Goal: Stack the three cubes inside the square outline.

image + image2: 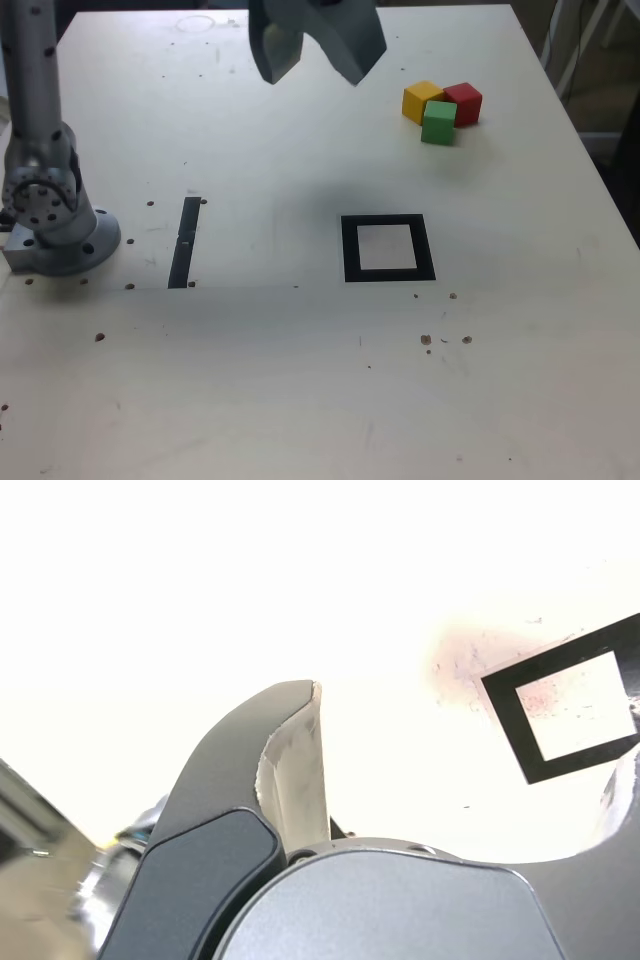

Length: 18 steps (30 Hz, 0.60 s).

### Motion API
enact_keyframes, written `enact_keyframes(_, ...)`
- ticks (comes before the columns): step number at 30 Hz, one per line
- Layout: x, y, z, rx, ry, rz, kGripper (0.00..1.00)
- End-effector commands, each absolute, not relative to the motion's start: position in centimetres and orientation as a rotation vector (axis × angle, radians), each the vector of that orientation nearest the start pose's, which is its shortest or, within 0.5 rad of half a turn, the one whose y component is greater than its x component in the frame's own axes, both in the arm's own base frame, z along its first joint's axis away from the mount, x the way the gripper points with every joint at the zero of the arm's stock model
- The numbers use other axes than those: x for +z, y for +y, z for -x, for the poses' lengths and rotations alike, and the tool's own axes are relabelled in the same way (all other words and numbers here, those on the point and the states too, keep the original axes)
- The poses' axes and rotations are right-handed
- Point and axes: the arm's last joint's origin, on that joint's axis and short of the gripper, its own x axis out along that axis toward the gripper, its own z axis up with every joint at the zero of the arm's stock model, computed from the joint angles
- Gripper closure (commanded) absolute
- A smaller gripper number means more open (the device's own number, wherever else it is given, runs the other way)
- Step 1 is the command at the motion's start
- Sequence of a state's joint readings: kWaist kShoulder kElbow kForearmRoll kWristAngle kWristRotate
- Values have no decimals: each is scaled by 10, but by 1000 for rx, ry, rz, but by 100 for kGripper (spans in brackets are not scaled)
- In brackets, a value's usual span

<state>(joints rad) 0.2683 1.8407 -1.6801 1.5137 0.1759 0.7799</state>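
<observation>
We saw the gripper (312, 48) hanging in the air at the top of the exterior view, above the white table (300, 380), its two dark jaws spread wide apart with nothing between them. In the wrist view the same gripper (470, 770) showed one curved jaw with a pale, worn inner pad standing clear, and only the edge of the other jaw at the frame's border — again with no object in the gap. The three cubes sat together well off to the exterior view's right of the gripper and lower in that picture: the yellow cube (422, 101) and the red cube (463, 103) side by side and touching, the green cube (439, 123) pressed against the front of both. All three rested on the table, none on top of another. The square outline (388, 248) lay on the table below the gripper in the exterior view and slightly to that view's right, its pale centre holding nothing; it was well apart from the cubes. The wrist view caught that square outline (510, 705) too, tilted, beyond the open jaws. Far to the exterior view's left of the gripper stood the arm's grey base (50, 215), and near it — between base and outline — a thin black strip (185, 242) of tape lay on the table.
</observation>
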Motion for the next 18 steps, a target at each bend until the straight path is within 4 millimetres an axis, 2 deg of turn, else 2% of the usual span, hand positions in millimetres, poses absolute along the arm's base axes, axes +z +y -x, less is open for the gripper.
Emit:
enact_keyframes(1, 366, 99, -311, -319, 1623, -561, 1)
enact_keyframes(10, 380, 132, -348, -319, 1556, -615, 2)
enact_keyframes(18, 368, 153, -383, -347, 1532, -697, 3)
